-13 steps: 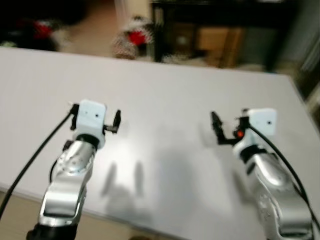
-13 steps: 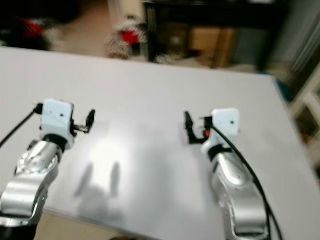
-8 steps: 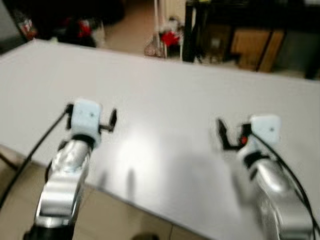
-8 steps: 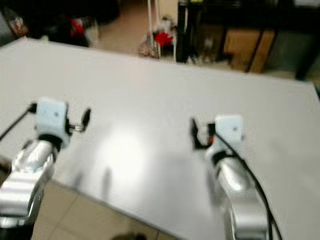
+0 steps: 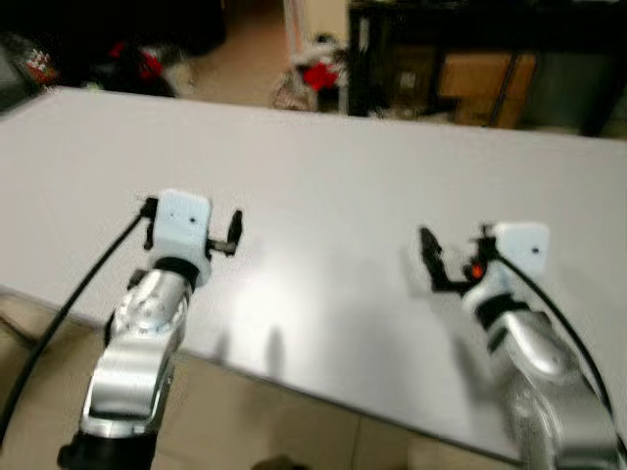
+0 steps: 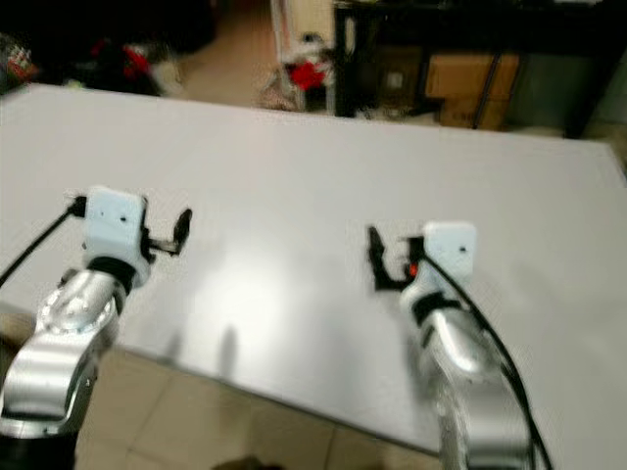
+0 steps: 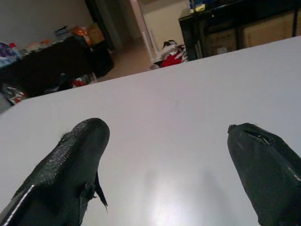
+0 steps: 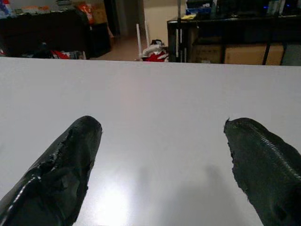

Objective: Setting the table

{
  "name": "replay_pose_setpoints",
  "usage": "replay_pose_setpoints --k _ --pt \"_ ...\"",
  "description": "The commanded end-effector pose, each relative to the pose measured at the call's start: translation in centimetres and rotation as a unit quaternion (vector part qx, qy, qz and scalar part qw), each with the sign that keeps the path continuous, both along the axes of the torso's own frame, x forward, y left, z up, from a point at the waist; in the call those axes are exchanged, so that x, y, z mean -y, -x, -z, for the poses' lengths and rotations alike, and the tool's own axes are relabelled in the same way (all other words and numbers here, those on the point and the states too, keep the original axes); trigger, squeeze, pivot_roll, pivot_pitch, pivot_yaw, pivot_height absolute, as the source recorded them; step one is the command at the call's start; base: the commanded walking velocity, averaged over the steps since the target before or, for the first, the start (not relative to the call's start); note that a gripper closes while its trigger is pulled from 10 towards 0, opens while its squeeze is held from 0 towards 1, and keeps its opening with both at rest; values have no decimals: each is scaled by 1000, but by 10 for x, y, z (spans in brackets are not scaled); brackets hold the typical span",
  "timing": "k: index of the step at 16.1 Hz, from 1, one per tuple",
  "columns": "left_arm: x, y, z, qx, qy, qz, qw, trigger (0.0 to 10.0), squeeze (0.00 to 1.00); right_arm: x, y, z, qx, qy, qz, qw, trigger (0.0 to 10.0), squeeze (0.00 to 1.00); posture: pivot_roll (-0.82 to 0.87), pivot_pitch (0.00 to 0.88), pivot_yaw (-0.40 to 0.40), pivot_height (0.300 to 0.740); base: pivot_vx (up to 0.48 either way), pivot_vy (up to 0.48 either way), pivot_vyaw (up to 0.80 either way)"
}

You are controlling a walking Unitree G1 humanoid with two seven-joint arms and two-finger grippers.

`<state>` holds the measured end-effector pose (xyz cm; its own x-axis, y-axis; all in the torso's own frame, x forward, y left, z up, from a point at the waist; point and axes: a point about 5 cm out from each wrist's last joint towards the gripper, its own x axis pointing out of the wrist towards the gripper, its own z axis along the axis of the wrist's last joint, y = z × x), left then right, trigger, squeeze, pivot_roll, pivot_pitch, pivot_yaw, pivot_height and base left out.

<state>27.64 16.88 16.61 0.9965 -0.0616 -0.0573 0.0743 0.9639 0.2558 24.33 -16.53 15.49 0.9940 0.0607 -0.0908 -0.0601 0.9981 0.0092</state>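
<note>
Nearest in the head views: two silver arms reach over the table's near edge, and that edge now cuts diagonally, with tile floor (image 5: pixel 294 411) showing beneath it on the robot's left. A moment ago the edge sat lower and flatter, then the whole picture swung and tilted, so the camera moved, and the arms too; both grippers shifted and turned a little over the tabletop. Left gripper (image 7: pixel 169 165) hovers well above the white table (image 5: pixel 323 157) near its near edge, its two black fingers spread wide with nothing between them. Right gripper (image 8: pixel 162 165) hovers the same way further toward the table's right side, fingers also spread wide and holding nothing. Count: two arms, two grippers, four fingers, one table. No plates, cutlery, glasses or napkins appear anywhere on the tabletop, so the things to be set are not in these frames and their location cannot be told. Judgement: table setting has not begun; the robot looks to be turning or repositioning to find items. Beyond the far edge: one dark shelf unit (image 5: pixel 460 49) with cardboard boxes, a red-and-white heap (image 5: pixel 313 76) on the floor beside it, and dark furniture with red clutter (image 5: pixel 137 64) at far left, all too blurred to identify further.
</note>
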Motion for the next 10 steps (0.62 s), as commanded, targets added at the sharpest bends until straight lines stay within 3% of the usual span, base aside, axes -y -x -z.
replay_pose_setpoints --k 1,7,10 --pt "-6 -2 -1 -2 -5 -7 1000 10000 0 -6 -2 -3 5 -4 -14 1000 10000 0 7 0 81 740 0 311 0" --pt "-11 -2 -2 -1 0 -29 1000 10000 0 -7 -12 -7 12 6 -25 1000 10000 0 26 0 59 740 0 313 0" --pt "-14 0 1 -6 4 -37 999 10000 0 -7 -15 -8 14 6 -28 999 10000 0 27 0 53 740 0 316 575"
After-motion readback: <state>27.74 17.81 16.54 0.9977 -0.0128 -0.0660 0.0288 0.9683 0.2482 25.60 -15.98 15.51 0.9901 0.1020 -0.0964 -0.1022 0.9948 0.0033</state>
